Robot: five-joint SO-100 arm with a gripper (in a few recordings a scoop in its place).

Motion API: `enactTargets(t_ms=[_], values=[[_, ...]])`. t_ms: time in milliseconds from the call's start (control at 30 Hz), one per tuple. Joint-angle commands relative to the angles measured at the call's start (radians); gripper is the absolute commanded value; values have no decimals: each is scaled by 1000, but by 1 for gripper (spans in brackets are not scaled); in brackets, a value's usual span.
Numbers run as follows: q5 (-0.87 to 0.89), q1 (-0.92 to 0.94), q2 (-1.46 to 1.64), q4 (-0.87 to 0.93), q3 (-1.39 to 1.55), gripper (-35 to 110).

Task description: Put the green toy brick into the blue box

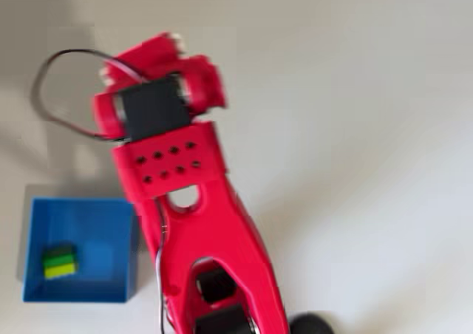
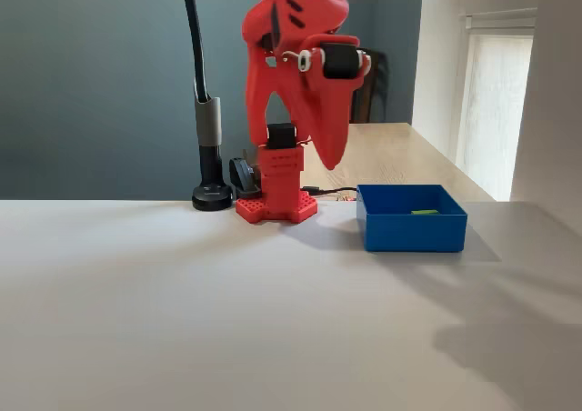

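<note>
1. The small studded plastic brick, lime-green over darker green (image 1: 59, 261), lies on the floor of the square blue plastic box with low walls and no lid (image 1: 80, 298), near its left wall in the overhead view. In the fixed view only a sliver of lime shows above the box's rim (image 2: 424, 213). I judge the task finished, since the brick rests inside and nothing touches it.

2. My two-finger red gripper (image 2: 329, 152) hangs high above the white table (image 2: 182, 320), well apart from the box and pointing down. I hold nothing. The fingers look drawn together to a single tapering tip, but the overhead view is blurred, so I cannot tell for sure whether they are closed or slightly parted.

3. My arm is stretched out over the table and still moving, which I take as a return to a resting pose that keeps me clear of the box.

4. The box is smooth, glossy, hard plastic with sharp corners; the brick's layers are matte and blocky. The table is plain, flat and pale, casting soft shadows.
</note>
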Motion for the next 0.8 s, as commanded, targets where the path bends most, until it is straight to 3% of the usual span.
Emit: enactTargets(t_ms=[0, 500, 767], values=[[0, 100, 144, -40, 91, 0], [-12, 137, 744, -285, 865, 0], [2, 138, 1039, -295, 1192, 0]])
